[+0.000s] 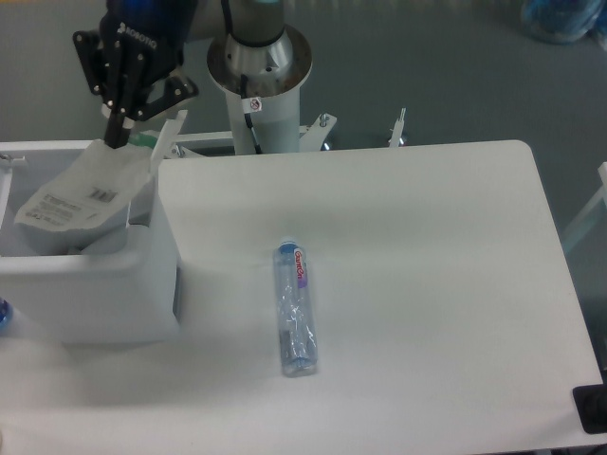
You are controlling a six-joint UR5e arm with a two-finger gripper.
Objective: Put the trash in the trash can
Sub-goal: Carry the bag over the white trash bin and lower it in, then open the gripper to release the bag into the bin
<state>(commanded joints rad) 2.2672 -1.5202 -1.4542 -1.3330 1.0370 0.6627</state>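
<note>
Flat clear plastic bag (81, 190) with a green strip hung over the trash can (95, 289) opening, its lower part draped down toward the inside, top edge pinched at the green strip by the gripper (133, 118), which was closed on the bag just above the can's back right corner. Bag not released, so judged not deposited yet. Crushed clear plastic bottle (295, 308) with blue cap and purple-pink label lay on its side on the white surface (427, 284), well apart from the can and to its right, untouched, nothing near it. Trash can sat at the left edge of the surface, white, boxy, grey side panel facing the bottle. Progress judged under halfway: first item was over the opening but needed dropping; the bottle remained to be picked up and carried over.
</note>
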